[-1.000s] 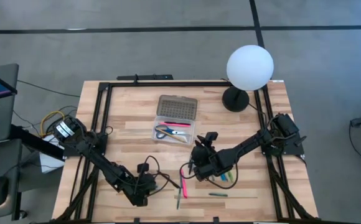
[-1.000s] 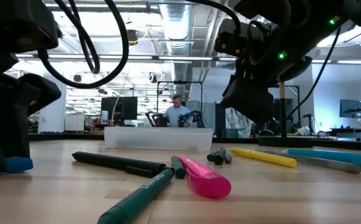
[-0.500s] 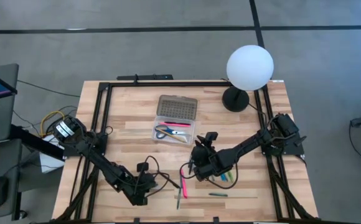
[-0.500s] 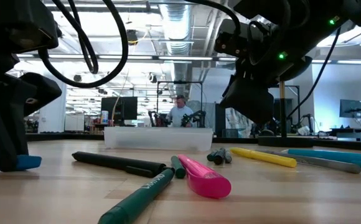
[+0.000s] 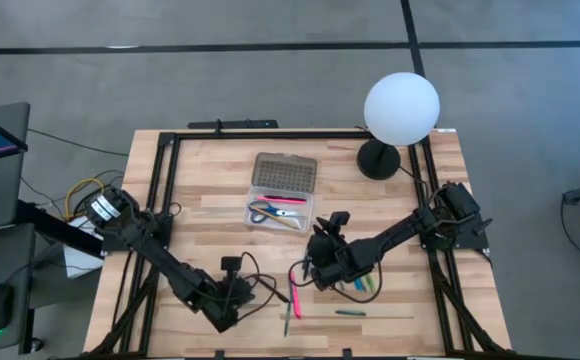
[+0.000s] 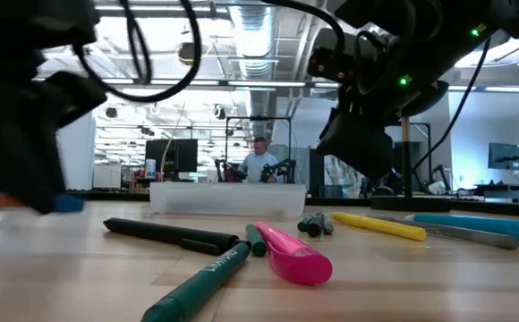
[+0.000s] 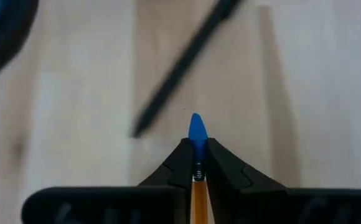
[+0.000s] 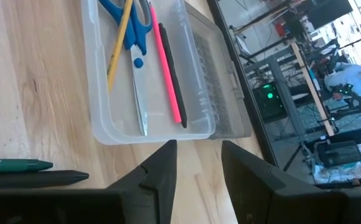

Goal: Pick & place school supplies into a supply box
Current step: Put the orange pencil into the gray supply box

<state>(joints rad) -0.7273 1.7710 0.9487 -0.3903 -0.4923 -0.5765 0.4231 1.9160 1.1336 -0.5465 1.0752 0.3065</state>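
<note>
Left gripper: fingers pressed together on pencil (orange shaft, blue end poking out past tips), lifted off table.
Right gripper: fingers spread, empty, supply box just ahead of tips.
Supply box contents: scissors, pink pen, black pen, yellow pencil.
Black pen: on wood ahead of left gripper.
Risk: grip sits near pencil's end; long shaft behind tips may pivot or slip during carry, strike box rim.
Risk: arms close together; carry path may meet right arm.

Overhead camera straight down on table, low camera level across it, wrist cameras close, left perhaps nearest.
</note>
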